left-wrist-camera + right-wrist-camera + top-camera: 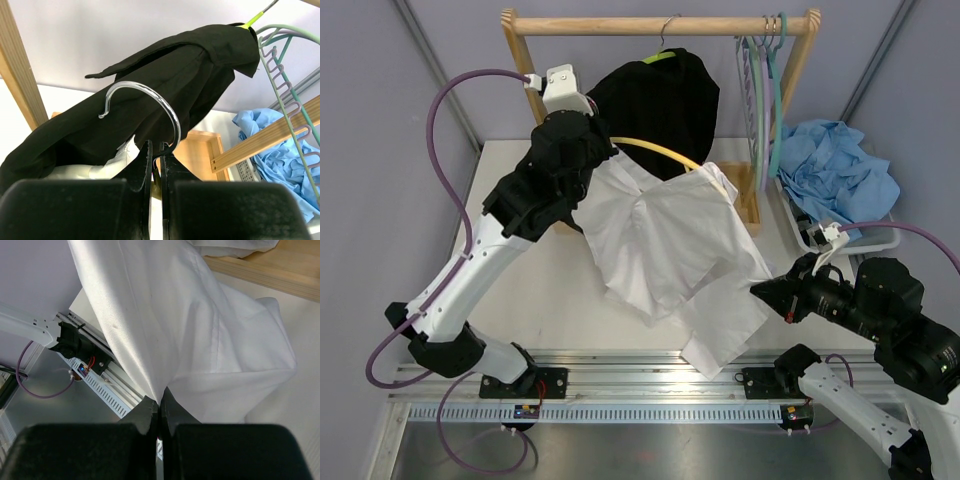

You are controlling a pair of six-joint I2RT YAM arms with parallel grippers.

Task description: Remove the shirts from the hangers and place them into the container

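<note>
The white shirt (660,235) hangs on a yellow hanger (665,152) in front of the rack. My left gripper (156,150) is shut on that hanger's metal hook (150,95), just below its curve. My right gripper (761,290) is shut on a fold at the white shirt's right edge (200,330), pinched at the fingertips (160,402). The black shirt (665,100) still hangs from the rack bar on a lime green hanger (252,20). The container (885,240) sits at the right, holding a light blue garment (840,165).
The wooden rack (660,24) stands at the back, its base tray (200,155) under the shirts. Several bare hangers (767,90) hang at the bar's right end, close to the container. My left arm (545,180) reaches up beside the rack's left post.
</note>
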